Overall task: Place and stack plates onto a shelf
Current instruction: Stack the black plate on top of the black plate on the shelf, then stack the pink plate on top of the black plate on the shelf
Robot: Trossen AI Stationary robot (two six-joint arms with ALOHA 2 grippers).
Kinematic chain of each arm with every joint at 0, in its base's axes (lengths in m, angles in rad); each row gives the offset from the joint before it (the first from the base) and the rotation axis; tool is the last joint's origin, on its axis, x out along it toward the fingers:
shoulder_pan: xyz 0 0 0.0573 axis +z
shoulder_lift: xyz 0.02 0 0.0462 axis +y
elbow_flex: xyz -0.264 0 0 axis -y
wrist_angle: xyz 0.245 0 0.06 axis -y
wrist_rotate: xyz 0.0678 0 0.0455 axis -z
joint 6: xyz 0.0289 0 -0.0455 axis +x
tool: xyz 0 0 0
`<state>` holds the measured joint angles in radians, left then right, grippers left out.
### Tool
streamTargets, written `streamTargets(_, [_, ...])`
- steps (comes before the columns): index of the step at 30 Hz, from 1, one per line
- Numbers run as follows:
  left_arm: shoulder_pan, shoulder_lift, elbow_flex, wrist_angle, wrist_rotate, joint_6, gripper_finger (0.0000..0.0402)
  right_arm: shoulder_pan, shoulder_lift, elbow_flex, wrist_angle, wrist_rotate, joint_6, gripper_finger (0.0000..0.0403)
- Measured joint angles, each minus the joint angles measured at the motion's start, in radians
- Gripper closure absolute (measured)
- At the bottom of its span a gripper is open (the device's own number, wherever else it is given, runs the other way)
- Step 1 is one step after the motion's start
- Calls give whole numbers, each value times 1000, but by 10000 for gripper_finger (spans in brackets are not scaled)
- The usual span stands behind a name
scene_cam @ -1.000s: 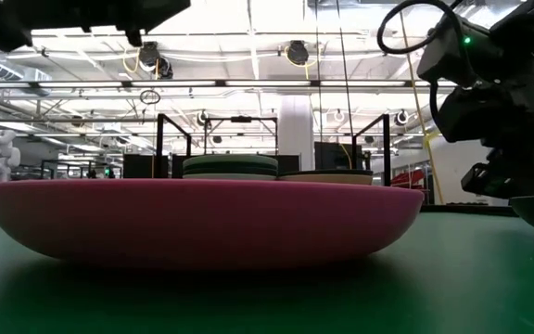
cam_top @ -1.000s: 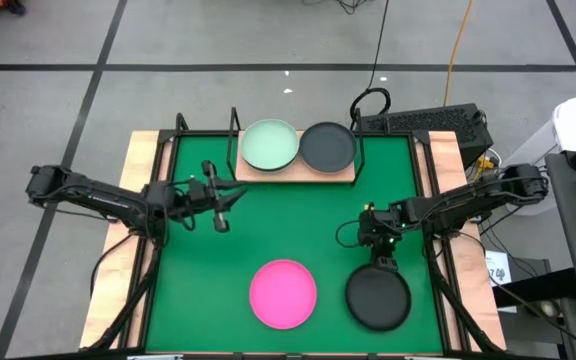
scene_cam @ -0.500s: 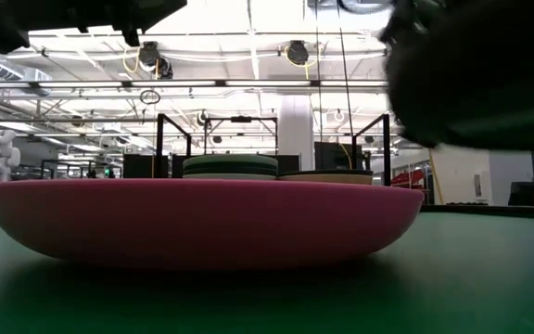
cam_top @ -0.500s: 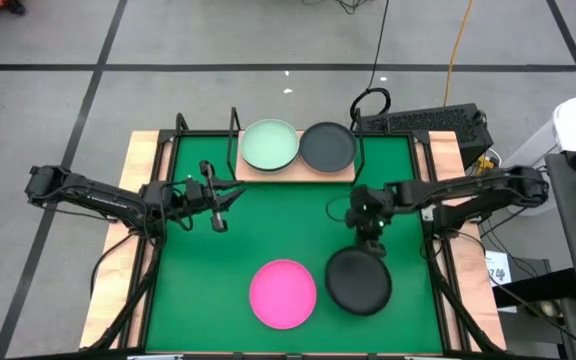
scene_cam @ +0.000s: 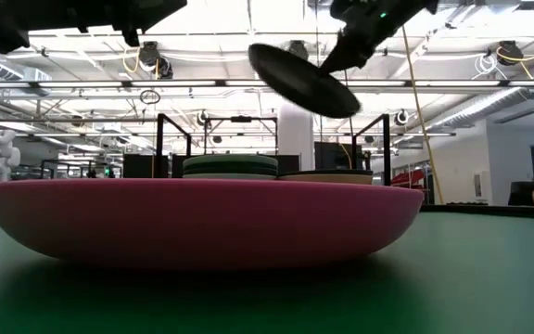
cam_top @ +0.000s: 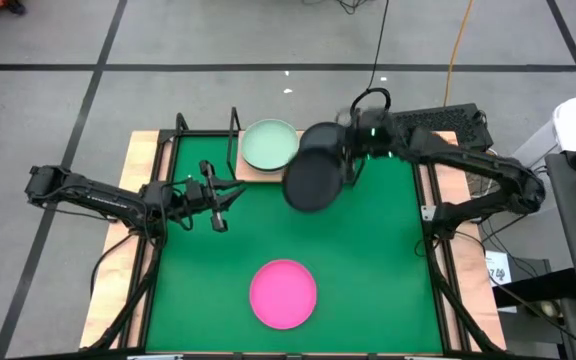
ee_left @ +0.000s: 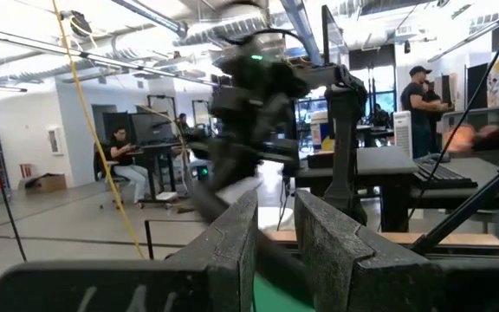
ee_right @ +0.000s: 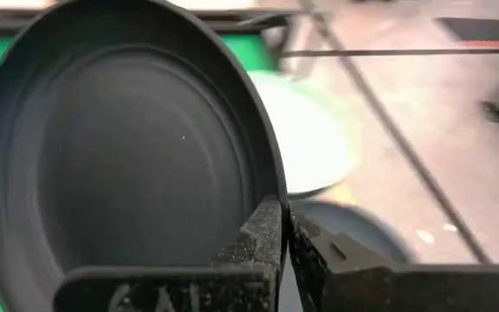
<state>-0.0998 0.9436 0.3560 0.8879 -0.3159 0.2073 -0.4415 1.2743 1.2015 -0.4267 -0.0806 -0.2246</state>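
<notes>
**Dark plate aloft beside the shelf**

Counter (cam_top: 158,300) seen from above, left to right: the left arm reaches in from the left edge, and its left claw (cam_top: 220,201) hangs over the green mat (cam_top: 388,280) in front of the shelf's left end. In the left wrist view its two fingers (ee_left: 332,251) stand close together with only a narrow gap, and nothing is between them.

The magenta plate (cam_top: 283,293) lies flat on the mat near the front edge, about midway across, well apart from both claws. In the low view it fills the foreground.

At the back of the mat sits the shelf (cam_top: 253,176), a light wooden board with black wire uprights. The mint green plate (cam_top: 267,145) rests on its left half. In the low view a stack shows on the shelf behind the magenta plate's rim, with a green plate on top.

The right arm stretches in from the right side toward the shelf. The right claw (cam_top: 346,155) is pinched tight on the rim of a dark plate (cam_top: 313,178), held tilted in the air over the shelf's right half and its front edge. The right wrist view shows the fingers clamped on the rim, with a pale plate and another dark plate (ee_right: 353,230) blurred below. In the low view the carried plate hangs slanted, high above the shelf.
</notes>
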Motion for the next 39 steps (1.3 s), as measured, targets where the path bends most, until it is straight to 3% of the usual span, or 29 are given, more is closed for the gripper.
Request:
streamTargets(7, [0, 0, 1, 0, 0, 1, 317, -206, 192, 137, -13, -54, -95, 403])
streamTargets(15, [0, 0, 1, 0, 0, 5, 317, -334, 401, 279, -126, -51, -237, 403])
streamTargets(22, [0, 0, 1, -5, 0, 14, 317, -392, 405, 328, -154, -35, -348, 403])
streamTargets(25, [4, 1, 1, -10, 0, 18, 317, -395, 398, 337, -156, 26, -394, 403])
streamTargets(32, [23, 1, 1, -29, -1, 0, 317, -387, 424, 336, -220, 47, -443, 402])
streamTargets(39, [23, 1, 1, -31, -1, -7, 317, -388, 426, 325, -206, 54, -443, 366])
